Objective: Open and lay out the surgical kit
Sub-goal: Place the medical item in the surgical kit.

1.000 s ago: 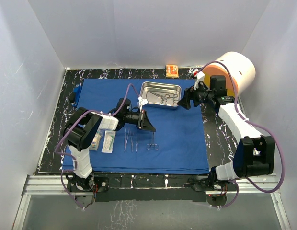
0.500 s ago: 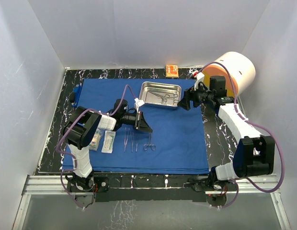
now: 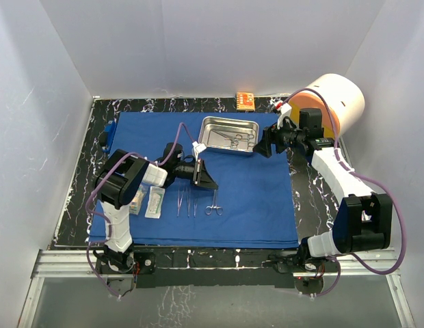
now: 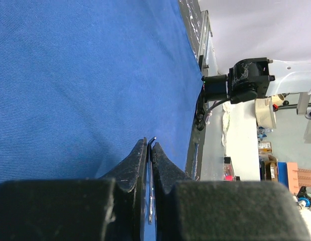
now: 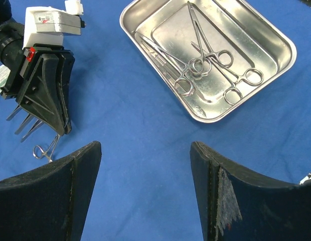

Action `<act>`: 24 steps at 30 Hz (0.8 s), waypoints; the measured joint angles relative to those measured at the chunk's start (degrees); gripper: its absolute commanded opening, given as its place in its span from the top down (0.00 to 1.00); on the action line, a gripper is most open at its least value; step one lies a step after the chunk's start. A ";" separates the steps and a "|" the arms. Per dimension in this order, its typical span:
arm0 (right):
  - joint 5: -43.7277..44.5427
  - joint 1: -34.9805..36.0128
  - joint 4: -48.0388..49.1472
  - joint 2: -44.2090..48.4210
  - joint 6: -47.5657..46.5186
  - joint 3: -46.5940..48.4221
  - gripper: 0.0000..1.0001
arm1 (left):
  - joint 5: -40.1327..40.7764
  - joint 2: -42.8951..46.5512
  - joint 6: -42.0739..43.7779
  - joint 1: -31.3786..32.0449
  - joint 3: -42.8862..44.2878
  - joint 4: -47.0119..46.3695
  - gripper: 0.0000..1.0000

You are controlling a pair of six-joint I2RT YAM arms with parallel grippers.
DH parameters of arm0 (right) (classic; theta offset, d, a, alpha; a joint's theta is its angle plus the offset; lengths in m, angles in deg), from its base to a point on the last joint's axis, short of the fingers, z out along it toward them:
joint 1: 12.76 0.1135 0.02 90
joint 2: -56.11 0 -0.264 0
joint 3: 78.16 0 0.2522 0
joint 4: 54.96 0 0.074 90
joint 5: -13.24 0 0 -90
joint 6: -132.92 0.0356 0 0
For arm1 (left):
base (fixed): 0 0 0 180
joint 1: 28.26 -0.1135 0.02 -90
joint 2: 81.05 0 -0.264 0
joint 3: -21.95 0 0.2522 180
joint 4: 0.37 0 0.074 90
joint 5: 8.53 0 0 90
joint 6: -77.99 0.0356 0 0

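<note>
The royal-blue cloth (image 3: 253,198) lies spread flat on the table. The steel tray (image 3: 210,124) stands at its far middle and holds three ring-handled clamps (image 5: 210,60). Slender forceps (image 3: 184,202) and two clear packets (image 3: 153,203) lie at the near left. My left gripper (image 3: 212,183) is low over the cloth and shut on a thin steel clamp (image 4: 150,201). The clamp's curved tip pokes past the fingertips and its rings (image 5: 41,150) hang at the cloth. My right gripper (image 5: 145,150) is open and empty, above the cloth just right of the tray.
A big white-and-orange cylinder (image 3: 338,102) stands at the far right, behind my right arm. A small orange box (image 3: 245,100) sits at the back wall. The black marbled table (image 3: 314,205) shows around the cloth. White walls close in on three sides.
My left gripper has moved slightly left and lower with the clamp. The right arm has not moved.
</note>
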 measured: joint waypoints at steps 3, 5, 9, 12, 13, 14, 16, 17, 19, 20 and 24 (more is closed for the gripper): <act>-0.17 0.00 0.00 0.00 0.00 0.00 0.30 | 0.07 -0.07 0.24 0.00 0.00 0.22 0.93; -0.17 0.00 0.00 0.00 0.00 0.00 0.30 | 0.33 -0.07 1.03 0.00 0.00 0.90 0.91; -0.20 0.00 0.00 0.00 0.00 0.00 0.30 | 0.98 -0.07 3.32 -0.04 0.00 3.23 0.87; -0.22 0.00 0.00 0.00 0.00 0.00 0.30 | 1.33 -0.07 4.79 -0.04 0.00 4.68 0.83; -0.22 0.00 0.00 0.00 0.00 0.00 0.30 | 1.46 -0.07 5.22 -0.04 0.00 5.20 0.81; -0.24 0.00 0.00 0.00 0.00 0.00 0.30 | 1.64 -0.07 5.66 -0.04 0.00 5.77 0.79; -0.33 0.00 0.00 0.00 0.00 0.00 0.30 | 2.14 -0.07 6.78 -0.04 0.00 7.06 0.77; -0.35 0.00 0.00 0.00 0.00 0.00 0.30 | 2.38 -0.07 7.37 -0.04 0.02 7.85 0.75; -0.37 0.00 0.00 0.00 0.00 0.00 0.30 | 2.84 -0.07 8.55 -0.04 0.02 9.38 0.73; -0.37 0.00 0.00 -0.02 0.02 0.00 0.30 | 3.10 -0.07 9.07 -0.04 0.04 10.05 0.71; -0.42 0.00 0.00 -0.24 0.02 0.00 0.30 | 3.10 0.09 10.95 -0.04 1.03 12.79 0.66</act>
